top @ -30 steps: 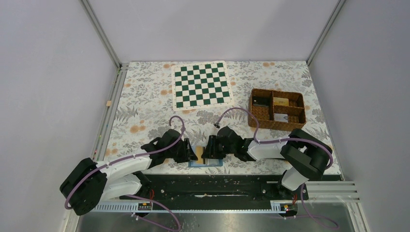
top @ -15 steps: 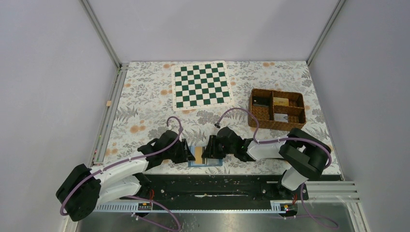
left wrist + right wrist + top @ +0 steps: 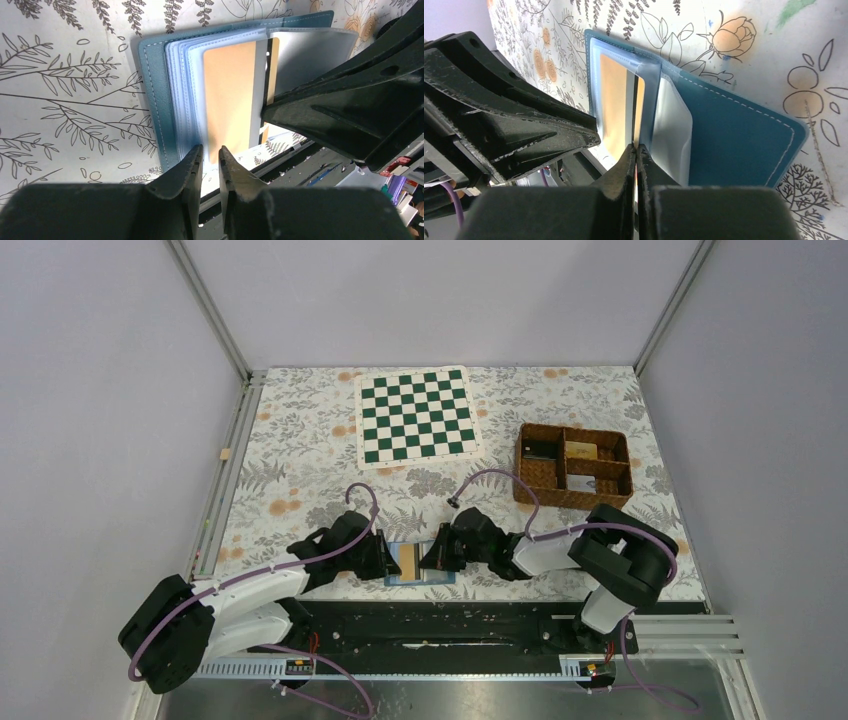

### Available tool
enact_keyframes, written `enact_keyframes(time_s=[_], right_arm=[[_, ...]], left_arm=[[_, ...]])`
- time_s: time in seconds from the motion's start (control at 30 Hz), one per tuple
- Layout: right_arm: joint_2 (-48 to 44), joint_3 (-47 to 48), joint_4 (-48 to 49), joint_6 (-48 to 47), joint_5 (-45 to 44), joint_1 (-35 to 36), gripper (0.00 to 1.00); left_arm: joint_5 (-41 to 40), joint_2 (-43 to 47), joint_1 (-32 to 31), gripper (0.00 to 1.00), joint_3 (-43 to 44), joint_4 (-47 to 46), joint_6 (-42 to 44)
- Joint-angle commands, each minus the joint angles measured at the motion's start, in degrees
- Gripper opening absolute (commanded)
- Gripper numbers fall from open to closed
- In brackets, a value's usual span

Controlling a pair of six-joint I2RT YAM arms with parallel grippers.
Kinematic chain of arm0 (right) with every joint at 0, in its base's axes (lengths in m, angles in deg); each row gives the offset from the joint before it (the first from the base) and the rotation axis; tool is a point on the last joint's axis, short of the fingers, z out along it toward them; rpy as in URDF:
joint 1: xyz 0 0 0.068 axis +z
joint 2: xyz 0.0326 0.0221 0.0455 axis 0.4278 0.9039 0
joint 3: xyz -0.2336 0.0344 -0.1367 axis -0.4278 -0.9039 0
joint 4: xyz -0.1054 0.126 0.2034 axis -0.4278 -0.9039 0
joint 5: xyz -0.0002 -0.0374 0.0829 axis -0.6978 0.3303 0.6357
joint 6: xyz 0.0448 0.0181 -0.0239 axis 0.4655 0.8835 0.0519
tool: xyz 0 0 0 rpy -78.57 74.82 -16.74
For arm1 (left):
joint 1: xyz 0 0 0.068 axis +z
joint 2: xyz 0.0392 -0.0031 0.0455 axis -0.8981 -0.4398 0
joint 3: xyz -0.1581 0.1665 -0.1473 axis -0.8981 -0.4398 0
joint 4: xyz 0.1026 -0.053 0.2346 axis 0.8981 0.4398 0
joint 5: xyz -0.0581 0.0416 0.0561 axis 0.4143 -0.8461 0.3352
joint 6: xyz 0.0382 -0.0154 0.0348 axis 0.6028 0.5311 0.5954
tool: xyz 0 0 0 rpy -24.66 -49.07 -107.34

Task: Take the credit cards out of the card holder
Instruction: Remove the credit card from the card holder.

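Note:
The blue card holder point(image 3: 442, 578) lies open near the table's front edge, between my two grippers. It shows in the left wrist view point(image 3: 150, 100) and the right wrist view point(image 3: 734, 140). A tan-gold credit card point(image 3: 230, 100) sits in a clear sleeve and also shows from above point(image 3: 409, 560). My left gripper point(image 3: 210, 150) is nearly closed at the sleeves' lower edge. My right gripper point(image 3: 636, 147) is shut on the edge of the same card, which has a black stripe point(image 3: 640, 107) and stands partly out of its sleeve. From above, the left gripper point(image 3: 392, 562) and right gripper point(image 3: 430, 562) face each other.
A green-and-white chequered board point(image 3: 417, 415) lies at the back. A brown wicker basket point(image 3: 573, 490) with compartments stands at the right. The black rail of the arm mounts point(image 3: 430, 615) runs just in front of the holder.
The left arm has drawn back to the left, and the holder has shifted slightly left with it. The right gripper has closed on the card.

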Motion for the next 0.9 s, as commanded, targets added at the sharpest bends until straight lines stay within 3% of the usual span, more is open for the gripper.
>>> enact_keyframes(time_s=[0.0,0.33,0.87], right_arm=[[-2.3,-1.7,2.1,0.0,-0.9,-0.5,0.0],[-7.7,-4.0,-0.4,-1.7,0.0,-3.0,0.0],[-25.1,-1.6,-20.2,-11.1,-6.9,-4.6,0.0]], left_arm=[[-1.6,0.4,0.1,0.18,-0.1,0.0,0.7],[-2.6,-1.7,0.1,0.19,0.0,-0.4,1.4],[-2.5,0.2,0.1,0.25,3.8,3.7,1.9]])
